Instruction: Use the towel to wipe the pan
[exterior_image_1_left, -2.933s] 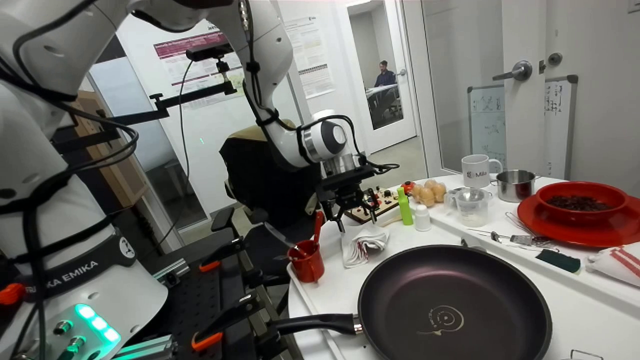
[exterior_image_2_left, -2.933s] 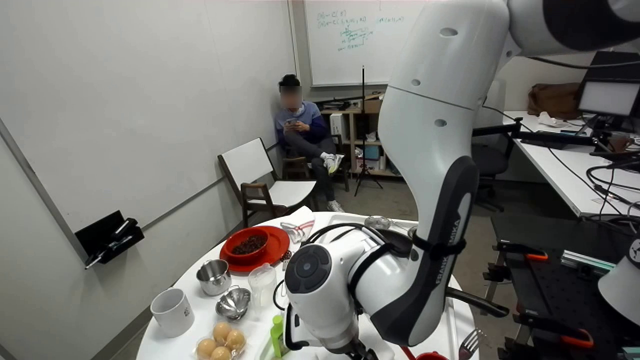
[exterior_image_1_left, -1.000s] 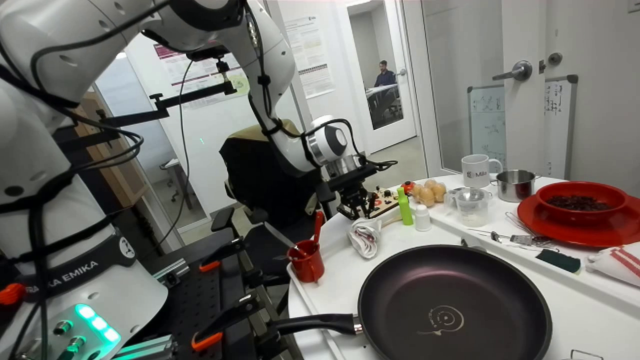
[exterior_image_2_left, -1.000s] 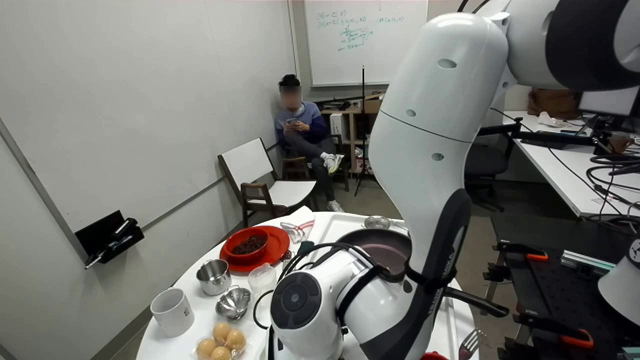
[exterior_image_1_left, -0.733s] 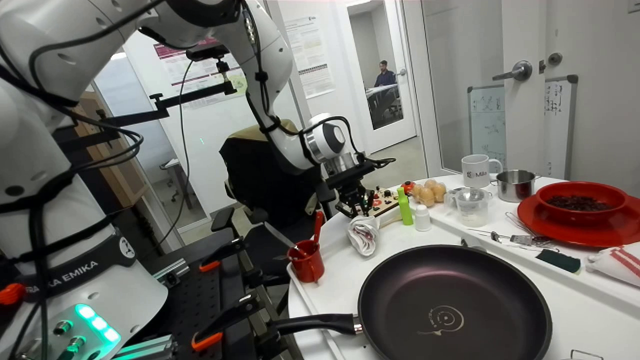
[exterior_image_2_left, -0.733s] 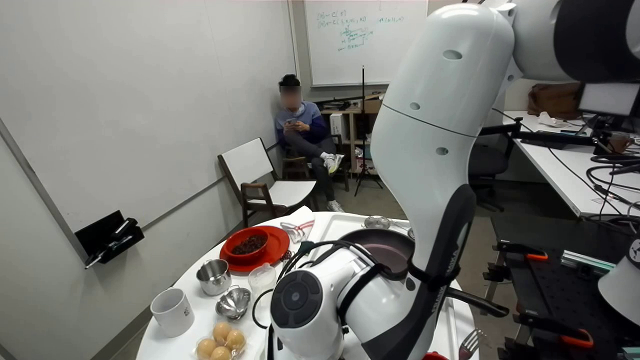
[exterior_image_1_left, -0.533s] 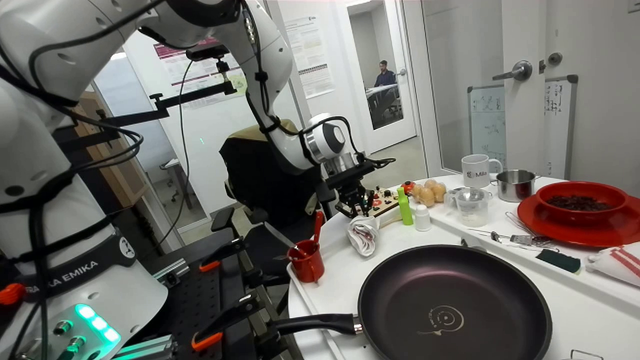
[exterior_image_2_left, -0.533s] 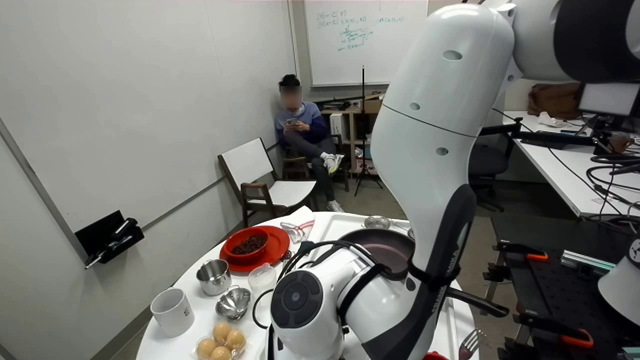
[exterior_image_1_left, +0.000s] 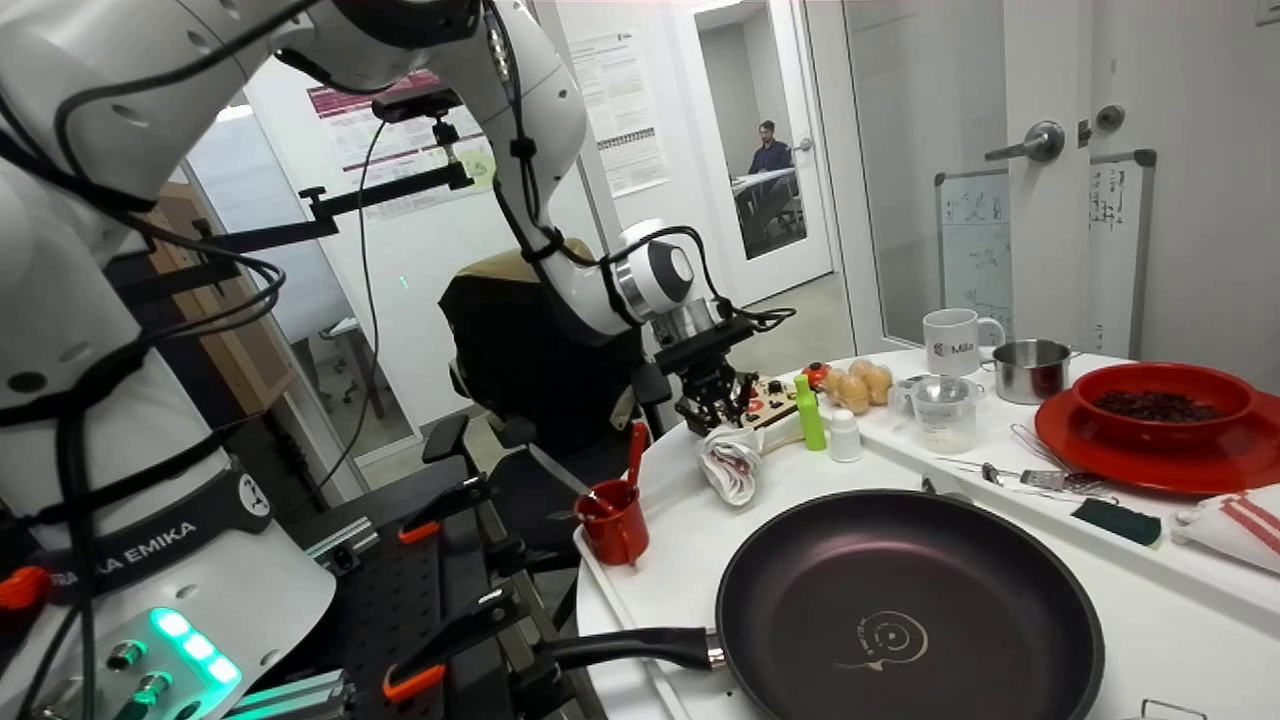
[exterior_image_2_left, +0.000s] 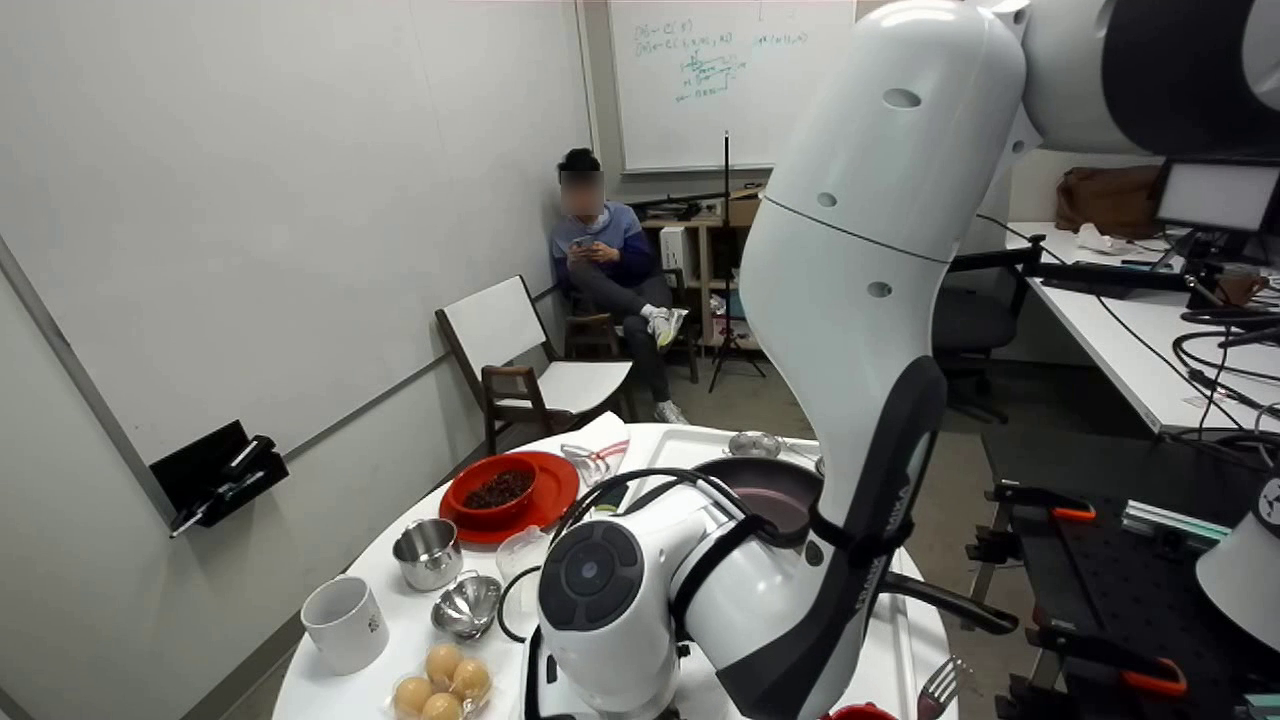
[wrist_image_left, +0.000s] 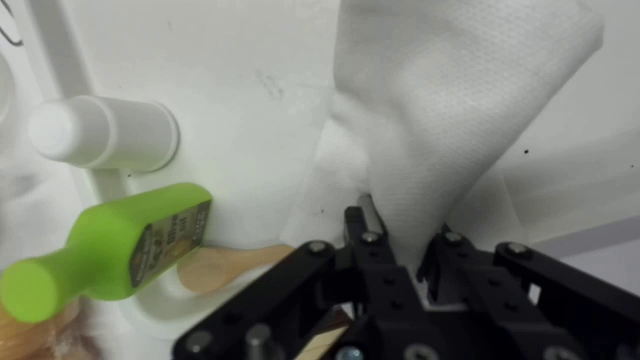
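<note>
The towel (exterior_image_1_left: 733, 470), a white bunched cloth, is pinched at one end by my gripper (exterior_image_1_left: 722, 428) beyond the pan's far-left side. In the wrist view my gripper (wrist_image_left: 406, 220) is shut on the towel (wrist_image_left: 450, 100), which fans out from between the fingers. Whether the towel's loose end touches the table cannot be made out. The pan (exterior_image_1_left: 900, 570), black and round with rings at its centre, lies on the white table apart from the towel. In an exterior view the arm partly covers the pan (exterior_image_2_left: 770, 490) and hides gripper and towel.
A green bottle (exterior_image_1_left: 810, 415) and a white shaker (exterior_image_1_left: 845, 437) stand close beside the gripper, with a wooden spoon (wrist_image_left: 225, 267) near them. The red cup (exterior_image_1_left: 612, 525) of cutlery sits at the table edge. The pan's handle (exterior_image_1_left: 640, 647) sticks out past that edge.
Nearly three seconds ago the jaws were spread over the flatter folded towel; now they are shut on it, and it is bunched and slightly shifted. Over the last second the arm has barely moved.
</note>
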